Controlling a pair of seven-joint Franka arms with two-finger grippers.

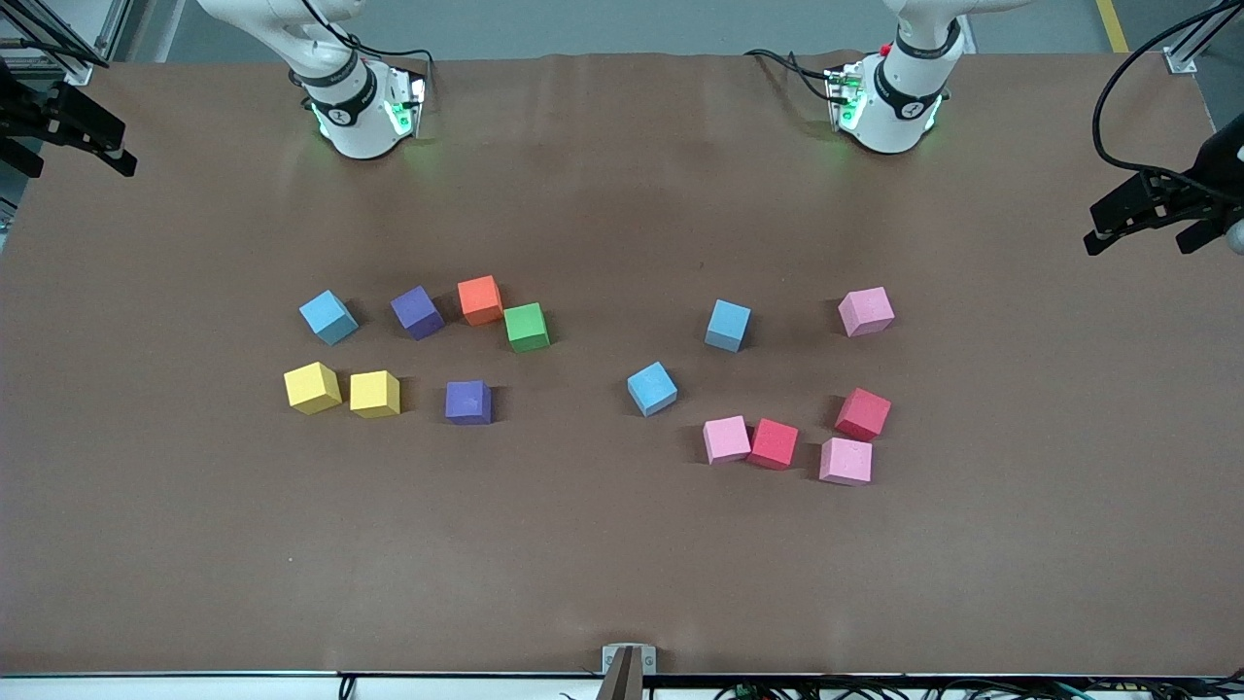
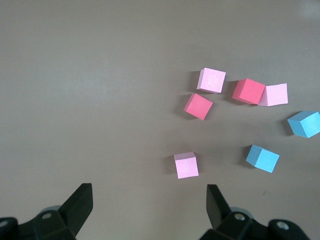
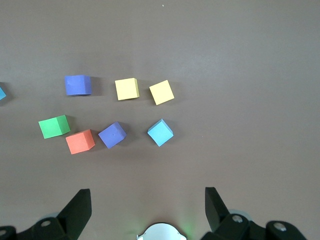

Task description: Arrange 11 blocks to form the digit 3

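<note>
The blocks lie scattered on the brown table, none forming a digit 3. Toward the right arm's end sit a light blue block (image 1: 328, 317), two purple ones (image 1: 417, 312) (image 1: 467, 402), an orange block (image 1: 480, 299) and a green block (image 1: 526, 327) touching at a corner. Toward the left arm's end are two light blue blocks (image 1: 727, 324) (image 1: 651, 388), three pink ones (image 1: 865, 311) (image 1: 726, 438) (image 1: 846, 461) and two red ones (image 1: 774, 443) (image 1: 862, 413). My left gripper (image 2: 148, 187) hangs open high over the table near a pink block (image 2: 186, 165). My right gripper (image 3: 147, 191) is open high over the table.
Two yellow cubes (image 1: 312, 387) (image 1: 375, 394) sit side by side toward the right arm's end, nearer the front camera than the light blue block there. The arm bases (image 1: 362, 117) (image 1: 889, 107) stand along the table's edge. Black clamps (image 1: 1152, 209) jut in at both ends.
</note>
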